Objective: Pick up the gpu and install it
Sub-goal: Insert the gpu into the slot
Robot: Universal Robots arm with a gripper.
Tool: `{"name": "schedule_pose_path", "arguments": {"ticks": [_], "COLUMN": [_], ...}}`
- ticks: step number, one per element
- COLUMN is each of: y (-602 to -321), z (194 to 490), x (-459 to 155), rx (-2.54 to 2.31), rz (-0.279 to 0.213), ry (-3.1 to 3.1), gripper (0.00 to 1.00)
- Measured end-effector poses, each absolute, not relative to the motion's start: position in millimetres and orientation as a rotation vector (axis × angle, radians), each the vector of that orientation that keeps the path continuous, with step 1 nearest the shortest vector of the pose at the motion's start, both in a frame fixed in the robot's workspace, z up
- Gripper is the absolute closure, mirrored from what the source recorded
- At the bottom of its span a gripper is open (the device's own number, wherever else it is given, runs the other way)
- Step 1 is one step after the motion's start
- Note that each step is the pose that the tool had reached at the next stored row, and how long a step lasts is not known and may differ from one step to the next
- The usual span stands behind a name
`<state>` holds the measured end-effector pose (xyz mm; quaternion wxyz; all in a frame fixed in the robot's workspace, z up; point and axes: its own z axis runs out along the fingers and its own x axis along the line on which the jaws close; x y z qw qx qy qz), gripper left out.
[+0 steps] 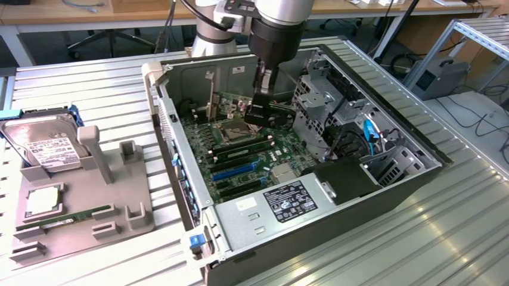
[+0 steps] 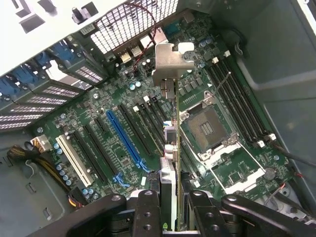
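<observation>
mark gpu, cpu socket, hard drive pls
gpu (image 2: 170, 148): wrist view, thin card edge running below its metal bracket.
cpu socket (image 2: 206, 127): wrist view, centre of the open socket.
hard drive (image 1: 49, 146): exterior view, white label on its top face.

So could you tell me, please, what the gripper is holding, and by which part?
The gripper holds the gpu edge-on above the motherboard, its jaws clamped on the card's top edge, at the end away from the metal bracket.
</observation>
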<state>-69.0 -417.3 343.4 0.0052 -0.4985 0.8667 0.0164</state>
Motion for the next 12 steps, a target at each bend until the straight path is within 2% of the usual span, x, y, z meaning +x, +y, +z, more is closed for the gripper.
{"name": "schedule_pose_path", "arguments": {"ticks": [12], "y": [-417.3], "z": [343.0], "x": [-69.0], "rx": [-1.640], "rz": [0.051], "ry": [2.668], "gripper": [0.73]}}
